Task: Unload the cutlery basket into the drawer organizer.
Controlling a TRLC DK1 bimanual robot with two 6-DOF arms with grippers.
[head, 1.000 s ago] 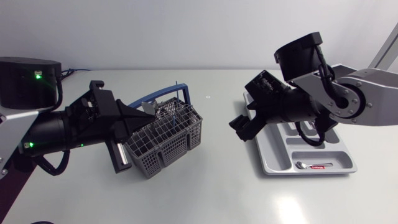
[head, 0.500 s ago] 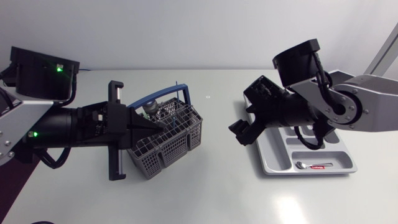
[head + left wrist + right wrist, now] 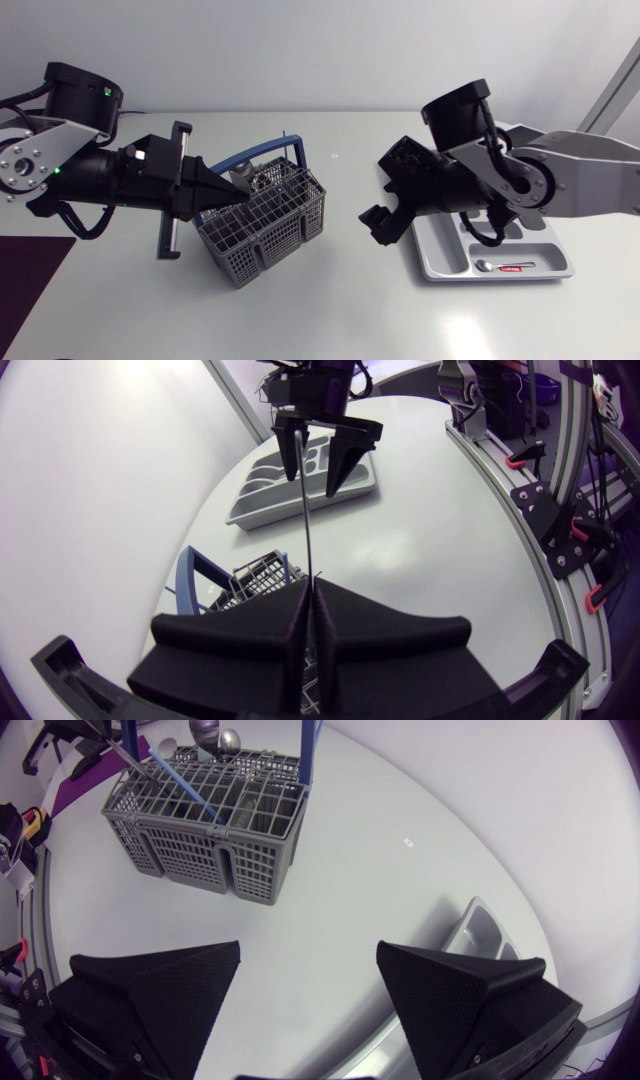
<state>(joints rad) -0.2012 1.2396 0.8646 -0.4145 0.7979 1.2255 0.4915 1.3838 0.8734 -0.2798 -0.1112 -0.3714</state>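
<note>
Two arms work over one pale, matte white table (image 3: 330, 310), evenly lit, with a faint glare patch on the bare surface. Landmark: the grey mesh cutlery basket (image 3: 265, 225), upright, blue handle raised. The left gripper (image 3: 240, 190) is at the basket's top rim, clenched on a thin metal utensil (image 3: 303, 510) that sticks out ahead over the basket. The right gripper (image 3: 378, 220) is released, fingers wide, between the basket and the drawer organizer (image 3: 440, 262). The organizer lies well right of the basket, with a small spoon (image 3: 505, 266) in its crosswise compartment.
</note>
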